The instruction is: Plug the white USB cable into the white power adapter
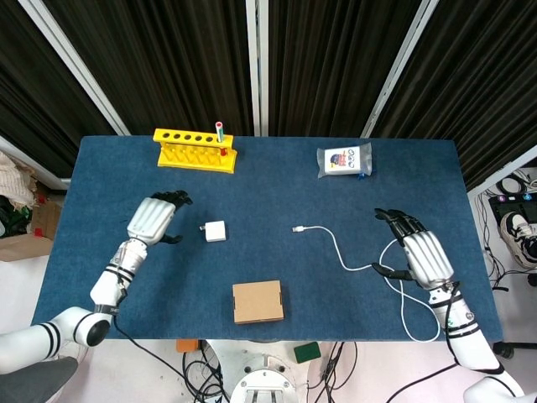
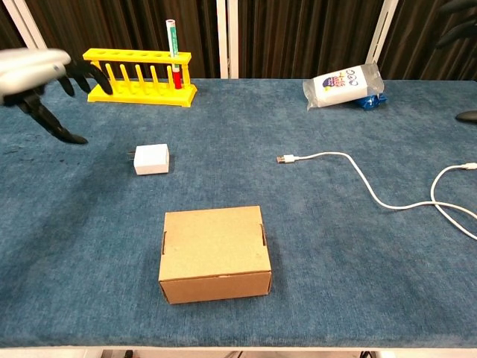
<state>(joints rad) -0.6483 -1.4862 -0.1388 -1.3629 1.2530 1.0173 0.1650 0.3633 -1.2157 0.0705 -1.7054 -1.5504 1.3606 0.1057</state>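
The white power adapter (image 1: 216,231) (image 2: 151,159) lies on the blue table, left of centre. The white USB cable (image 1: 340,253) (image 2: 358,179) runs from its plug (image 2: 286,159) near the middle to loops at the right. My left hand (image 1: 153,220) (image 2: 37,74) hovers open just left of the adapter, holding nothing. Over the cable's loops at the table's right side, my right hand (image 1: 422,257) is open and empty; in the chest view only its fingertips (image 2: 468,115) show at the right edge.
A cardboard box (image 1: 258,301) (image 2: 215,253) sits near the front edge. A yellow test-tube rack (image 1: 195,149) (image 2: 139,74) with one tube stands at the back left. A plastic packet (image 1: 345,160) (image 2: 344,85) lies at the back right.
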